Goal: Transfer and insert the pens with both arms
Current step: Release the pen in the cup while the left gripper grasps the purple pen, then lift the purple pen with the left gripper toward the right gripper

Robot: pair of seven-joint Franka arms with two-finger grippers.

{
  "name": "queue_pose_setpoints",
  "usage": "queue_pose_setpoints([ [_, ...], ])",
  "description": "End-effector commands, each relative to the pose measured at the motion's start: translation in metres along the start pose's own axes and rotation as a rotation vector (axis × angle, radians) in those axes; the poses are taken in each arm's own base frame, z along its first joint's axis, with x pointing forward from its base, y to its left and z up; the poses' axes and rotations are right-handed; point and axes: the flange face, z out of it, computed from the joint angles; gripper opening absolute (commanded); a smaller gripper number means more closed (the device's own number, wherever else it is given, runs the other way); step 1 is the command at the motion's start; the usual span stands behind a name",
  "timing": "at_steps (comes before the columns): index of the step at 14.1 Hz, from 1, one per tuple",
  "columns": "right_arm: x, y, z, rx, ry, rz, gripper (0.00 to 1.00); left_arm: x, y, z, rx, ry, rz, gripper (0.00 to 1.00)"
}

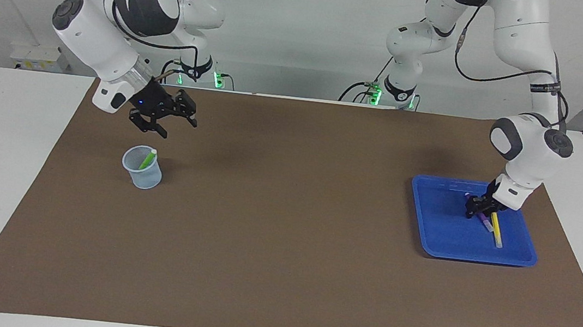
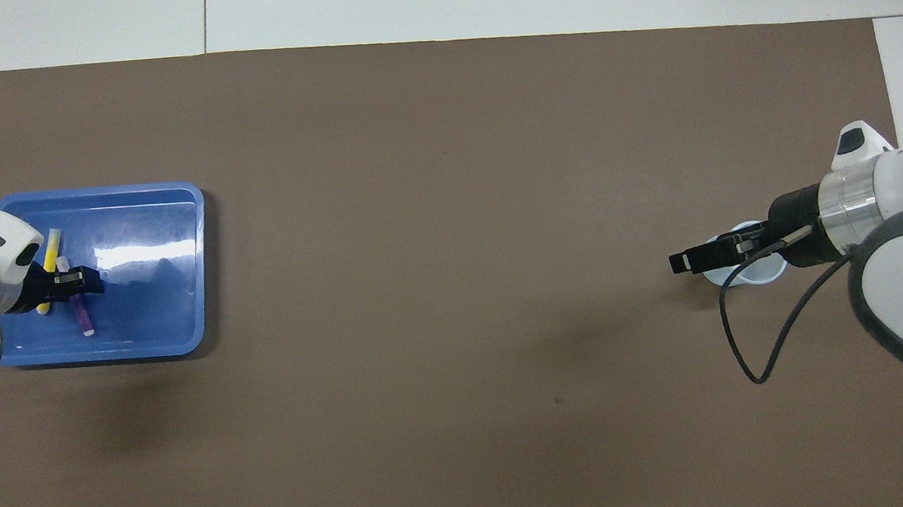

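At the right arm's end of the bench: a pale cup [image 1: 142, 167] stands on the brown mat [image 1: 284, 228], at 9 o'clock in the facing view.
Green pen [image 1: 147, 160]: leaning inside the cup.
Right gripper [image 1: 169, 118]: in the air above the cup, fingers spread, holding nothing.
Blue tray [image 1: 442, 241]: at 3 o'clock in the facing view, toward the left arm's end.
Yellow pen [image 1: 495, 230]: lying in the tray.
Purple pen [image 2: 83, 317]: lying in the tray just beside the yellow one.
Left gripper [image 1: 477, 209]: low in the tray at the two pens; whether its fingers grip one I cannot tell.
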Motion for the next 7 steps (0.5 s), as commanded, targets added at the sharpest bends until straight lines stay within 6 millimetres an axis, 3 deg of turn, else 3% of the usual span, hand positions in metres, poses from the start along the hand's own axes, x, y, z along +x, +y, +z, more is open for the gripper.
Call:
queue_pose_setpoints([
  [1,-0.001,-0.015,-0.004,0.138,0.038,0.012,0.88,0.000,0.000,0.000,0.016,0.017,-0.007,0.49],
  [2,-0.001,-0.020,-0.003,0.165,0.043,0.015,0.89,0.001,0.001,0.000,0.016,0.019,-0.004,0.44],
  [5,-0.001,-0.033,-0.001,0.264,0.049,0.031,0.90,0.006,0.002,-0.002,0.064,0.026,0.052,0.41],
  [7,-0.001,-0.042,-0.001,0.346,0.067,0.048,0.90,0.007,0.002,-0.003,0.064,0.029,0.049,0.28],
])
